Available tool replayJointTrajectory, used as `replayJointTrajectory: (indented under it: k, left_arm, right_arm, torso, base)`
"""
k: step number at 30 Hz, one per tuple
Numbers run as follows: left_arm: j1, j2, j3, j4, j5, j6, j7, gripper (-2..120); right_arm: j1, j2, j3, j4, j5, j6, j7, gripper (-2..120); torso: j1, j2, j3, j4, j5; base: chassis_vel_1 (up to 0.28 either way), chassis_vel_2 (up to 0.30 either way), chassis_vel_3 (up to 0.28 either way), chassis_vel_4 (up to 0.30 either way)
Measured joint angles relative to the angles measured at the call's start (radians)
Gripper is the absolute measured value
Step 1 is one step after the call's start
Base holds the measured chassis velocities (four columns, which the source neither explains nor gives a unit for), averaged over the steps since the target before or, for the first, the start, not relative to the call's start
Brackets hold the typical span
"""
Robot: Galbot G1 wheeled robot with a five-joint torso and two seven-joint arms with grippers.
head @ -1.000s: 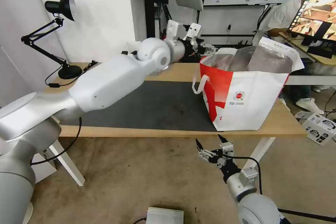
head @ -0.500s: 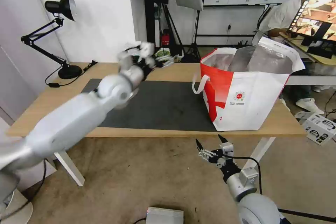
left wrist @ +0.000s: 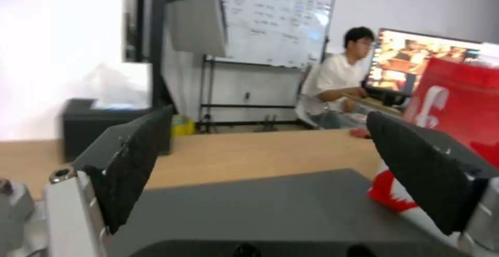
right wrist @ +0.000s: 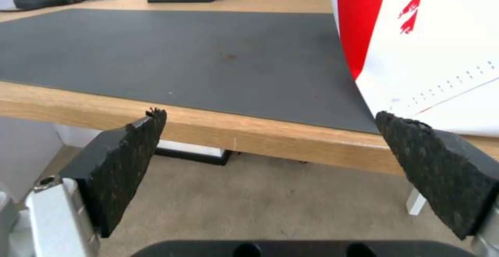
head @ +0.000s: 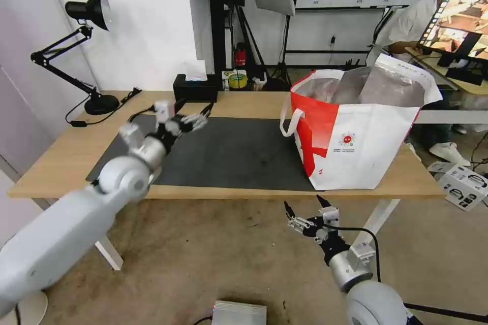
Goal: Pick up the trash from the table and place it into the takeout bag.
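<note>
1. My left gripper (head: pixel 192 113) has swung back from the takeout bag (head: pixel 356 132), jaws spread, nothing held, now over the mat (head: pixel 229 152).
2. No trash left on the table (head: pixel 61 157), so I reckon we're basically done. Right gripper (head: pixel 305 207) sits open in front of the table edge.

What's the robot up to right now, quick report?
Left tool open, empty, over the mat's far left. Right tool open, parked in front of table edge. Takeout bag upright on table. Nothing blocking.

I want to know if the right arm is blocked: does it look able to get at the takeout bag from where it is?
Probably not directly. The open right gripper hangs in front of the table edge; the takeout bag stands on top, so the arm would have to move forward past the edge first.
</note>
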Motion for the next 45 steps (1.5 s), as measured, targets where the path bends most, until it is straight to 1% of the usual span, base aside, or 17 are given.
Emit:
replayJointTrajectory:
  k: [3, 4, 6, 7, 9, 10, 14, 16, 17, 19, 20, 23, 25, 27, 31, 34, 45]
  left_arm:
    - [0.135, 0.009, -0.094, -0.024, 0.023, -0.043, 0.014, 100]
    - [0.135, 0.009, -0.094, -0.024, 0.023, -0.043, 0.014, 100]
    - [0.197, 0.005, -0.137, -0.031, 0.038, -0.075, 0.026, 100]
    - [0.244, -0.011, -0.169, -0.034, 0.059, -0.095, 0.033, 100]
    - [0.262, -0.021, -0.182, -0.035, 0.068, -0.1, 0.035, 100]
    - [0.287, -0.034, -0.202, -0.037, 0.082, -0.109, 0.035, 100]
    - [0.371, -0.069, -0.276, -0.039, 0.131, -0.154, 0.036, 100]
    - [0.414, -0.084, -0.318, -0.043, 0.147, -0.164, 0.038, 100]
    - [0.414, -0.084, -0.318, -0.043, 0.147, -0.164, 0.038, 100]
    - [0.477, -0.104, -0.37, -0.05, 0.175, -0.176, 0.044, 100]
    - [0.477, -0.104, -0.37, -0.05, 0.175, -0.176, 0.044, 100]
    - [0.563, -0.137, -0.431, -0.058, 0.221, -0.188, 0.052, 100]
    - [0.573, -0.142, -0.438, -0.06, 0.227, -0.188, 0.053, 100]
    - [0.637, -0.172, -0.476, -0.067, 0.27, -0.192, 0.059, 100]
    - [0.676, -0.185, -0.505, -0.068, 0.289, -0.192, 0.064, 100]
    - [0.738, -0.193, -0.552, -0.069, 0.311, -0.189, 0.075, 100]
    - [0.843, -0.225, -0.619, -0.059, 0.332, -0.186, 0.083, 100]
  right_arm:
    - [0.0, 0.0, 0.0, 0.0, 0.0, 0.0, 0.0, 100]
    - [0.0, 0.0, 0.0, 0.0, 0.0, 0.0, 0.0, 100]
    - [0.0, 0.0, 0.0, 0.0, 0.0, 0.0, 0.0, 100]
    - [0.0, 0.0, 0.0, 0.0, 0.0, 0.0, 0.0, 100]
    - [0.0, 0.0, 0.0, 0.0, 0.0, 0.0, 0.0, 100]
    - [0.0, 0.0, 0.0, 0.0, 0.0, 0.0, 0.0, 100]
    - [0.0, 0.0, 0.0, 0.0, 0.0, 0.0, 0.0, 100]
    - [0.0, 0.0, 0.0, 0.0, 0.0, 0.0, 0.0, 100]
    - [0.0, 0.0, 0.0, 0.0, 0.0, 0.0, 0.0, 100]
    - [0.0, 0.0, 0.0, 0.0, 0.0, 0.0, 0.0, 100]
    - [0.0, 0.0, 0.0, 0.0, 0.0, 0.0, 0.0, 100]
    - [0.0, 0.0, 0.0, 0.0, 0.0, 0.0, 0.0, 100]
    - [0.0, 0.0, 0.0, 0.0, 0.0, 0.0, 0.0, 100]
    - [0.0, 0.0, 0.0, 0.0, 0.0, 0.0, 0.0, 100]
    - [0.0, 0.0, 0.0, 0.0, 0.0, 0.0, 0.0, 100]
    - [0.0, 0.0, 0.0, 0.0, 0.0, 0.0, 0.0, 100]
    - [0.0, 0.0, 0.0, 0.0, 0.0, 0.0, 0.0, 100]
  torso:
    - [0.0, 0.0, 0.0, -0.0002, -0.0003]
    - [0.0, 0.0, 0.0, -0.0002, -0.0003]
    - [0.0, 0.0, 0.0, -0.0001, -0.0003]
    - [0.0, 0.0, 0.0, 0.0003, -0.0002]
    - [0.0, 0.0, 0.0, -0.0001, -0.0003]
    - [0.0, 0.0, 0.0, -0.0005, -0.0004]
    - [0.0, 0.0, 0.0, -0.0003, -0.0003]
    - [0.0, 0.0, 0.0, -0.0003, -0.0002]
    - [0.0, 0.0, 0.0, -0.0003, -0.0002]
    - [0.0, 0.0, 0.0, -0.0002, -0.0002]
    - [0.0, 0.0, 0.0, -0.0002, -0.0002]
    - [0.0, 0.0, 0.0, -0.0002, -0.0003]
    - [0.0, 0.0, 0.0, -0.0002, -0.0003]
    - [0.0, 0.0, 0.0, -0.0002, -0.0003]
    - [0.0, 0.0, 0.0, -0.0002, -0.0002]
    - [0.0, 0.0, 0.0, -0.0002, -0.0002]
    - [0.0, 0.0, 0.0, -0.0001, -0.0003]
  base:
    - [0.0, 0.0, 0.0, 0.0]
    - [0.0, 0.0, 0.0, 0.0]
    - [0.0, 0.0, 0.0, 0.0]
    - [0.0, 0.0, 0.0, 0.0]
    - [0.0, 0.0, 0.0, 0.0]
    - [0.0, 0.0, 0.0, 0.0]
    - [0.0, 0.0, 0.0, 0.0]
    - [0.0, 0.0, 0.0, 0.0]
    - [0.0, 0.0, 0.0, 0.0]
    - [0.0, 0.0, 0.0, 0.0]
    - [0.0, 0.0, 0.0, 0.0]
    - [0.0, 0.0, 0.0, 0.0]
    - [0.0, 0.0, 0.0, 0.0]
    - [0.0, 0.0, 0.0, 0.0]
    - [0.0, 0.0, 0.0, 0.0]
    - [0.0, 0.0, 0.0, 0.0]
    - [0.0, 0.0, 0.0, 0.0]
